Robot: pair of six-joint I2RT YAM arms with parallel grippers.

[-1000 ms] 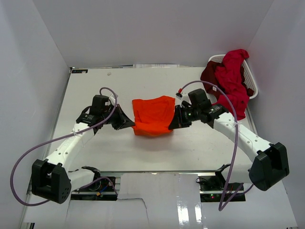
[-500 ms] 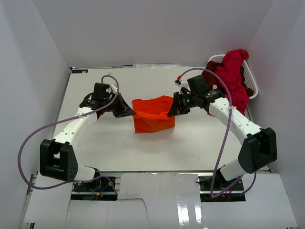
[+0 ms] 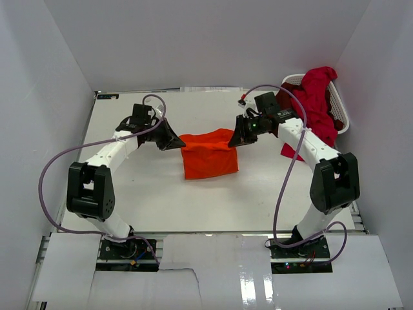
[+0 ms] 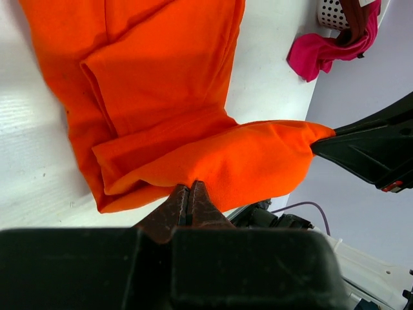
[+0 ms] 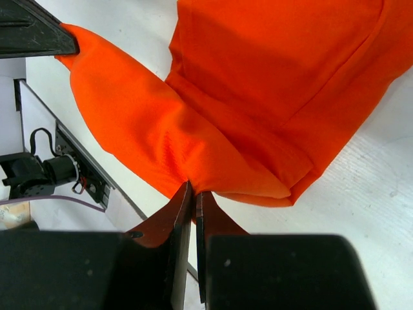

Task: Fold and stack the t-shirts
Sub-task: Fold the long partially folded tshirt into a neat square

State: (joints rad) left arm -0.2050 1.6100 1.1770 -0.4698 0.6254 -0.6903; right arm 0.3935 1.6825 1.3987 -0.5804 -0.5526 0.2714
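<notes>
Orange shirt [image 3: 208, 155]: mid-table [image 3: 148, 190], between the arms. Near edge is lifted, far part lies flat.
Left gripper [image 4: 189, 194]: fingers pressed together on the raised left corner.
Right gripper [image 5: 191, 190]: pinched tight on the raised right corner.
Handling: judged light and limp. The cloth sags between the two pinches and has no stiffness to hold a fold.
Grip spots: corners along the hem. Thin doubled layers may slip, so keep both corners level.
Look: bright orange fine knit, layers doubled, soft creases.
Other shirts [image 3: 316, 106]: crimson and maroon, heaped over the basket [image 3: 292, 79] at far right.

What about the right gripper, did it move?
Yes. The right gripper, pinching the orange t-shirt, moved toward the table's far edge, nearer the white basket.
</notes>
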